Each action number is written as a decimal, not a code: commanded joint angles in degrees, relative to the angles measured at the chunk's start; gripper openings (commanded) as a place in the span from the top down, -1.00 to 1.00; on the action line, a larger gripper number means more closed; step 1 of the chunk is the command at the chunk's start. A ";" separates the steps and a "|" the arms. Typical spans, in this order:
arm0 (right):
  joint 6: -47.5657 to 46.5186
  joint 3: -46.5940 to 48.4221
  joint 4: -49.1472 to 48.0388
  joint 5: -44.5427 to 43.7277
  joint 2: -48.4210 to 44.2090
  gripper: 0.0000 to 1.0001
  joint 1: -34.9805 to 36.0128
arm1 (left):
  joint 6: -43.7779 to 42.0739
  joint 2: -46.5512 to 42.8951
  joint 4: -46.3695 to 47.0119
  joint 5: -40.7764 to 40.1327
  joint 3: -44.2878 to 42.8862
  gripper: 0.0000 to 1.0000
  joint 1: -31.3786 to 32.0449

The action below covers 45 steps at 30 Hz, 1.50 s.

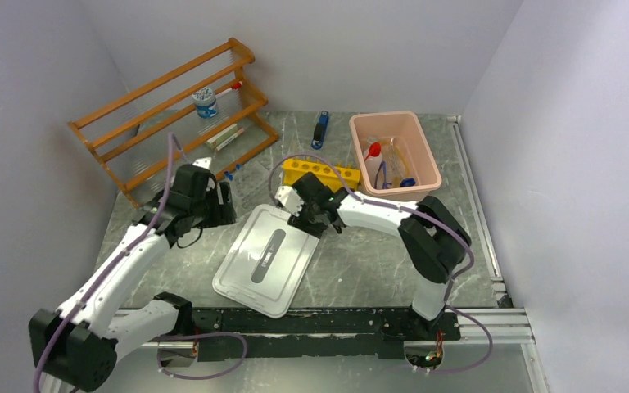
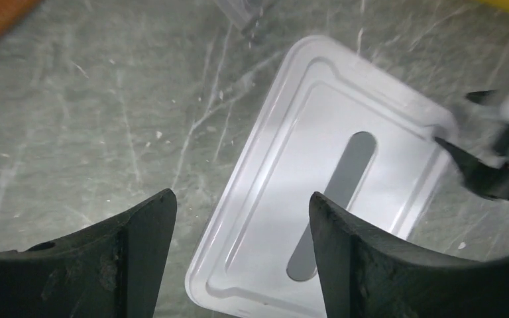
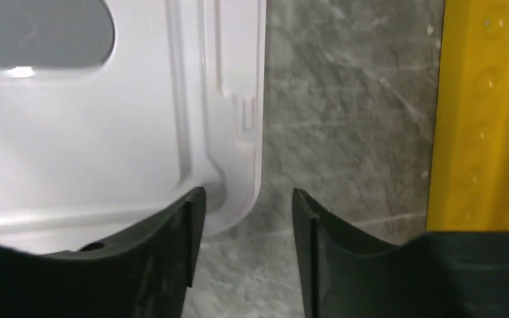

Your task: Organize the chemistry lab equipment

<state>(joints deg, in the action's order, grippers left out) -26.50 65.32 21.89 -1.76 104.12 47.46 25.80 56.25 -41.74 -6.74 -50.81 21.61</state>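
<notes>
So this one's the lid step, I think. The white lid is lying flat on the tabletop, well apart from the pink bin it presumably goes on.

The right gripper sits right at the lid's far right corner. Its jaws are spread, with the rim of that corner between them close to the left finger, and they aren't pinching it. The left gripper hovers over bare tabletop just beside the lid's left edge, wide apart and empty.

Where the gear is:
- The red-capped clear squeeze bottle is in the bin, along with what looks like the goggles, but that part's too small to be sure.
- The small blue-capped vial and a couple of clear tubes are up on the wooden rack.
- A blue item lies loose near the back wall.
- The yellow tube rack sits just behind the right gripper.

My guess at the next move is to close on that corner rim squarely. It's thin and slick, so it could easily skid. The loose stuff should probably get binned before any lid goes on.

There's no readable writing or brand anywhere, and the vial's label is just a blur.
</notes>
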 commanded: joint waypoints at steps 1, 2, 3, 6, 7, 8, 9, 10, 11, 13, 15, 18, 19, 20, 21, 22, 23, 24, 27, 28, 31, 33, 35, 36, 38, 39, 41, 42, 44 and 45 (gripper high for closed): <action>7.42 -3.68 0.56 1.26 -6.58 -0.17 -2.42 | 1.71 6.28 9.56 5.74 5.36 -0.55 0.27; 9.49 -3.99 -0.12 3.46 -8.64 -0.22 -2.72 | 1.63 7.77 11.09 6.20 6.34 -0.55 0.21; 11.31 -4.39 -0.74 4.89 -10.63 -0.24 -2.90 | 1.91 9.21 12.43 7.26 7.42 -0.55 0.19; 19.57 -7.13 -4.71 4.96 -16.81 -0.27 -2.94 | 1.36 13.51 16.08 9.93 9.44 -0.41 0.25; 24.49 -8.87 -6.22 4.41 -18.88 -0.27 -2.98 | 1.63 14.44 17.00 10.05 10.22 -0.37 0.28; 28.81 -10.20 -7.52 3.78 -20.87 -0.27 -2.96 | 1.59 15.17 18.03 10.40 10.99 -0.34 0.28; 33.25 -11.59 -8.89 3.34 -22.68 -0.27 -2.99 | 1.42 15.71 19.29 10.65 11.94 -0.29 0.35; 37.56 -13.24 -9.98 3.58 -24.50 -0.27 -2.92 | 1.29 16.19 20.35 10.43 12.73 -0.23 0.36; 40.61 -14.92 -11.24 4.73 -26.10 -0.27 -2.94 | 0.95 16.78 21.23 10.22 13.31 -0.19 0.37; 46.01 -18.34 -13.86 7.75 -29.02 -0.27 -2.94 | -0.15 17.99 22.59 11.01 13.85 -0.10 0.51; 50.62 -21.46 -16.37 9.66 -30.96 -0.26 -2.95 | -0.37 18.99 23.37 10.83 14.08 -0.04 0.98; 53.45 -23.68 -17.05 10.42 -32.51 -0.25 -2.94 | -0.84 20.86 23.96 10.59 13.78 0.04 2.29; 54.29 -23.70 -15.81 9.76 -32.49 -0.25 -2.94 | -0.91 21.69 23.63 9.81 13.49 0.07 2.85; 54.88 -23.40 -14.42 8.63 -32.36 -0.25 -2.98 | -1.05 22.50 23.36 9.17 13.15 0.11 3.51; 55.58 -23.09 -13.08 6.73 -32.21 -0.25 -2.99 | -1.11 23.32 22.98 7.91 12.84 0.15 4.32; 56.80 -22.90 -11.87 5.14 -32.14 -0.25 -2.95 | -0.98 24.07 22.44 7.00 12.57 0.22 5.07; 58.03 -22.87 -11.16 4.05 -32.06 -0.25 -2.98 | -0.94 24.91 22.05 6.85 12.38 0.28 5.77; 59.05 -23.06 -10.83 3.58 -32.00 -0.24 -2.97 | -0.89 25.48 21.71 4.88 12.25 0.33 6.40; 63.06 -23.62 -9.96 2.90 -31.72 -0.24 -2.96 | -0.28 26.16 21.08 2.71 12.28 0.47 8.14; 64.62 -23.98 -9.82 2.56 -31.71 -0.23 -2.98 | -0.04 26.19 21.04 2.20 12.37 0.51 8.70; 68.38 -24.97 -9.00 1.89 -31.65 -0.20 -3.00 | 0.42 26.11 20.92 1.54 12.66 0.75 9.98; 69.74 -25.19 -7.90 0.54 -31.14 -0.19 -3.03 | 0.43 26.10 20.63 2.27 12.58 0.90 10.56; 70.49 -24.79 -6.21 -0.18 -30.14 -0.18 -3.02 | 0.04 25.71 20.64 4.30 12.41 0.91 10.82; 70.86 -24.66 -5.48 -0.38 -29.66 -0.18 -3.05 | -0.19 25.41 20.78 5.84 12.40 0.91 10.83; 71.82 -24.81 -4.43 -0.64 -29.17 -0.18 -3.18 | -0.27 24.51 21.43 9.77 12.44 0.91 10.83; 72.32 -25.11 -4.25 -0.71 -29.20 -0.18 -3.28 | -0.17 24.06 21.70 11.26 12.36 0.91 10.78; 73.32 -26.10 -4.21 -0.79 -29.95 -0.18 -4.00 | 0.35 23.38 21.75 12.96 11.97 0.91 10.83; 73.73 -26.65 -4.30 -0.79 -30.65 -0.18 -4.34 | 0.76 23.12 21.48 13.40 11.65 0.91 10.83; 74.40 -27.73 -4.48 -0.75 -31.75 -0.18 -5.04 | 1.25 22.48 21.26 14.52 10.93 0.91 10.83; 74.62 -28.23 -4.55 -0.61 -32.24 -0.18 -5.34 | 1.53 21.98 21.14 14.77 10.58 0.90 10.83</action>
<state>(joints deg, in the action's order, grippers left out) 45.28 39.05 16.21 -1.02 74.24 43.48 25.96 80.60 -20.08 2.76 -38.83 31.88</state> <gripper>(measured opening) 0.593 0.293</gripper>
